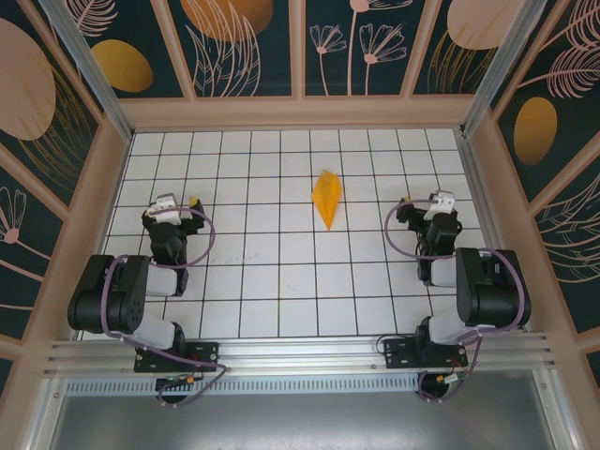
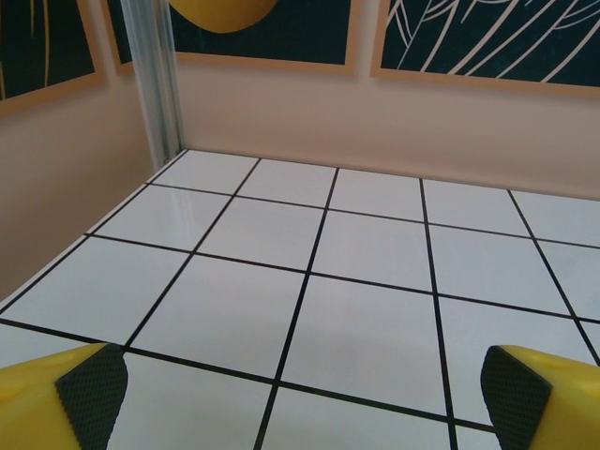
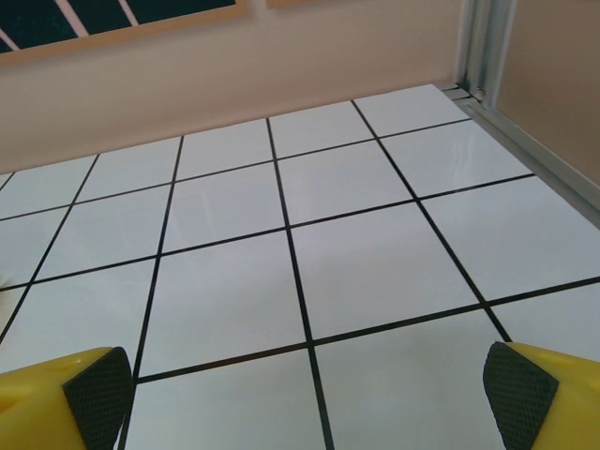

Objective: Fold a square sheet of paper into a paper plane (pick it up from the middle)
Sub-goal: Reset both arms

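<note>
Paper plane on the white tiled table, both pairs of jaws wide open, empty

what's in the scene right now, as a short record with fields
paper plane: narrow orange-yellow dart lying on the tiled table, long axis near to far
left gripper: open, empty, over bare tiles
right gripper: open, empty, over bare tiles
contact: the plane lies between the two arms, touched by neither
task stage: the folding looks done
</note>
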